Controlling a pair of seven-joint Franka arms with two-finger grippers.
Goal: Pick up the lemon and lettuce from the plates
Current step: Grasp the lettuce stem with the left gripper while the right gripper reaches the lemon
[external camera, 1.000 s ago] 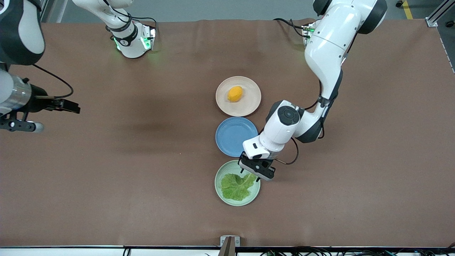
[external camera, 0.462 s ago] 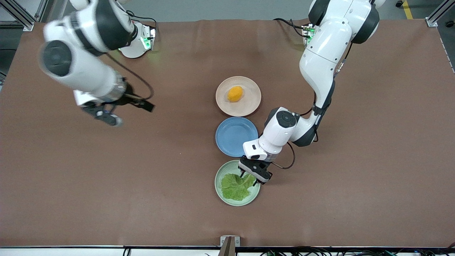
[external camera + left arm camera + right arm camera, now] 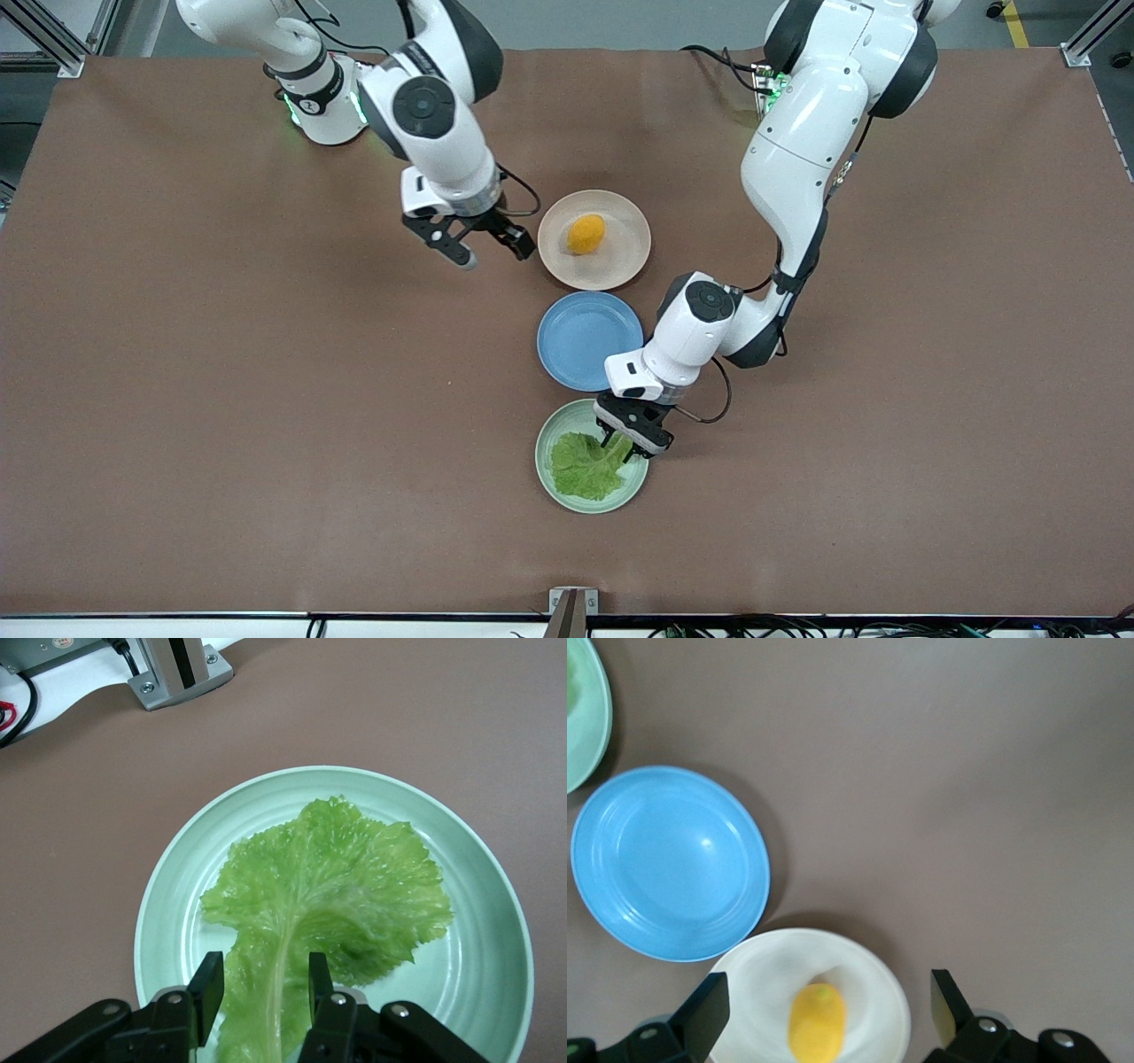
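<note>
On the brown surface we see three round matte plates in a row: pink-beige with the oval orange-yellow lemon, blue, mint green with the crinkled green lettuce leaf. Our left end effector straddles the leaf's stem, half closed; our right end effector, spread wide, hovers beside the pink-beige plate.

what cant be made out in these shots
- Lettuce stem end: in the left wrist view it runs off the edge between the left gripper fingers, so contact is unclear.
- Right gripper finger bases: cut off in the right wrist view.
- Mint green plate: only a sliver shows in the right wrist view.
</note>
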